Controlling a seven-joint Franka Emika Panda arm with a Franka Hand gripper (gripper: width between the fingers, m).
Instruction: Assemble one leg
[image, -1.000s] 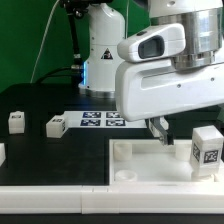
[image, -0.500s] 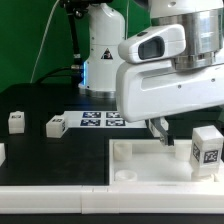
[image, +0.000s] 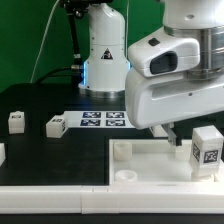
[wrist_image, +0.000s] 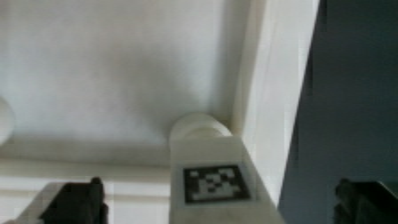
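A leg, a white block with a marker tag, stands upright at the exterior view's right, on or by the large white tray. My gripper hangs just left of and behind it, low over the tray. In the wrist view the gripper is wide open. A white tagged piece, seemingly that leg, rises between the dark fingers without touching them. Its far end sits at the tray's corner. Two more legs lie on the black table at the left.
The marker board lies behind the tray in the middle. A fourth white piece shows at the left edge. The robot's base stands at the back. The tray's rim borders the dark table.
The arm and gripper have shifted toward the exterior view's right, closer to the standing leg. The legs and the tray have not moved.
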